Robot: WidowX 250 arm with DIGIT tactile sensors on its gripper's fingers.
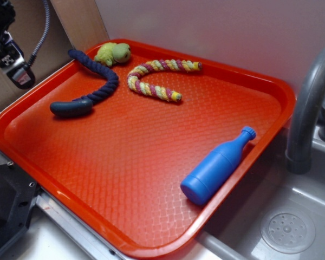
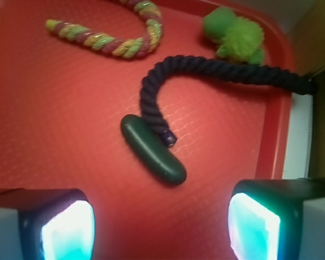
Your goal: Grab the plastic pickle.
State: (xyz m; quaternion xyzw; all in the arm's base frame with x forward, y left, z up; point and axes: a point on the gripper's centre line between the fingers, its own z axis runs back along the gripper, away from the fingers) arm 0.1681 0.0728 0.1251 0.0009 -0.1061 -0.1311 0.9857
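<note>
Two glowing fingertips point(image 2: 70, 230) of the gripper point(image 2: 161, 227) fill the bottom of the wrist view, spread wide apart and grasping nothing. Between and just beyond them lies the pickle point(image 2: 153, 149), flat on the red tray point(image 2: 54, 124), near the tray's left edge in the exterior view. One end of a navy rope point(image 2: 206, 70) touches the pickle's side. A green plush toy point(image 2: 235, 35) sits by the rope's far part, and a striped rope point(image 2: 116, 35) curves beside it. A blue bottle point(image 1: 216, 165) lies well apart, at the tray's right rim.
</note>
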